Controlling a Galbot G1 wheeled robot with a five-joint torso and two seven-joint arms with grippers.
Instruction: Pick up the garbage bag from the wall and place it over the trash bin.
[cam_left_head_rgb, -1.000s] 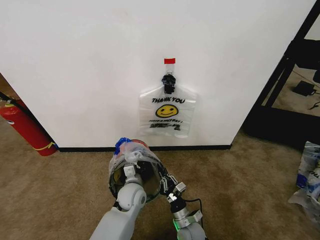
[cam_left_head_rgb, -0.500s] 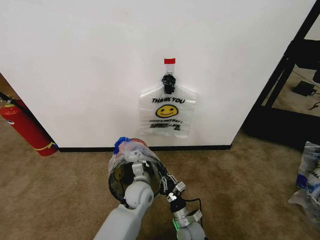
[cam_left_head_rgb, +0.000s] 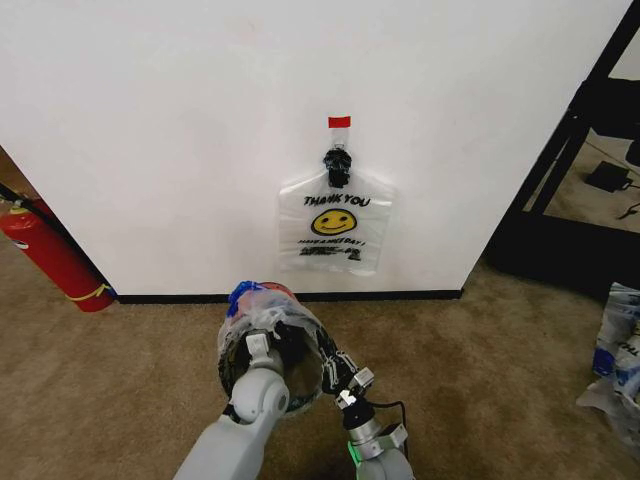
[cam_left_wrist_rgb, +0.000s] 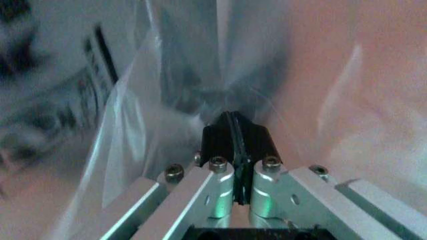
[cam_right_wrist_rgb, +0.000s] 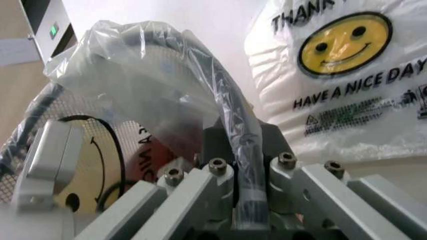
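Observation:
A garbage bag (cam_left_head_rgb: 335, 225) with a yellow smiley hangs from a black clip (cam_left_head_rgb: 338, 165) on the white wall; it also shows in the right wrist view (cam_right_wrist_rgb: 340, 75). Below it on the carpet stands the black mesh trash bin (cam_left_head_rgb: 226, 368), with a second translucent bag (cam_left_head_rgb: 262, 300) draped over its mouth. My left gripper (cam_left_wrist_rgb: 233, 122) is down inside that bag, fingers shut with the film gathered at their tips. My right gripper (cam_left_head_rgb: 336, 364) is shut on the bin's bag-covered rim (cam_right_wrist_rgb: 227, 105).
A red fire extinguisher (cam_left_head_rgb: 50, 255) leans at the wall on the left. A black shelf frame (cam_left_head_rgb: 570, 150) stands at the right, with plastic bags (cam_left_head_rgb: 615, 350) on the floor by it. Brown carpet lies open on both sides of the bin.
My left arm has shifted a little inside the bin, back toward me and to the left. The right gripper has stayed on the rim. The wall bag has not moved.

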